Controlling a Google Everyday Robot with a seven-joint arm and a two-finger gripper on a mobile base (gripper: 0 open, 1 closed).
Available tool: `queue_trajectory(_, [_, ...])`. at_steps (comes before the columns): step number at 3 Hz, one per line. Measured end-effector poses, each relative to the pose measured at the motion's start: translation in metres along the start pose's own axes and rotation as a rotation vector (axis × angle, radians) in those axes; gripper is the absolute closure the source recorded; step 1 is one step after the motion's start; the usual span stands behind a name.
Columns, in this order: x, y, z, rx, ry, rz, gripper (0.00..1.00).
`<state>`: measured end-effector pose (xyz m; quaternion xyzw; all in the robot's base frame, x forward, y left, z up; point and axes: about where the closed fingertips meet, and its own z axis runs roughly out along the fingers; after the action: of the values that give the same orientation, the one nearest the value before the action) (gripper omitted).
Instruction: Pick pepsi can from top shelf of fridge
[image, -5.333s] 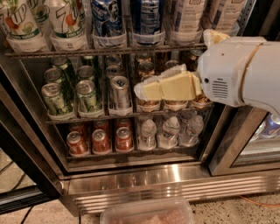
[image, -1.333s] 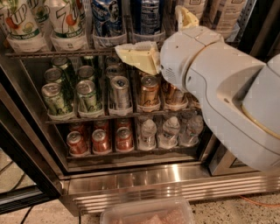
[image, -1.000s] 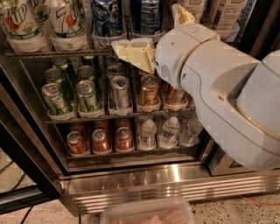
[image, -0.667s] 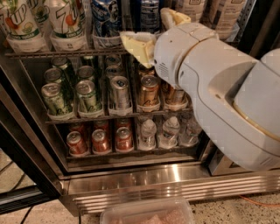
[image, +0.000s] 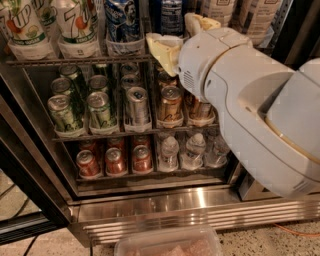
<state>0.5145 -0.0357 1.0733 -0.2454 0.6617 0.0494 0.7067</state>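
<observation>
Two tall dark-blue pepsi cans stand on the top shelf (image: 75, 61) of the fridge (image: 200, 206), one to the left (image: 122, 20) and one right of it (image: 172, 14). My gripper (image: 180, 36) is at the top shelf's front rail, open. Its cream fingers (image: 161, 50) stand on either side of the right can's lower part, and I cannot tell whether they touch it. The big white arm (image: 250, 100) hides the shelves' right side.
Green-labelled 7UP bottles (image: 75, 22) fill the top shelf's left. The middle rack holds green cans (image: 62, 107), a short silver can (image: 137, 102) and gold cans (image: 170, 102). Red cans (image: 115, 160) and small bottles (image: 170, 150) stand below. A clear plastic tub (image: 170, 245) lies on the floor.
My gripper has risen a little and moved in around the right blue can.
</observation>
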Motion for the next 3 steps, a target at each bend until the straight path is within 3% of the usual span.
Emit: queue_trajectory(3, [0.009,-0.011,0.016,0.046,0.011,0.014,0.43])
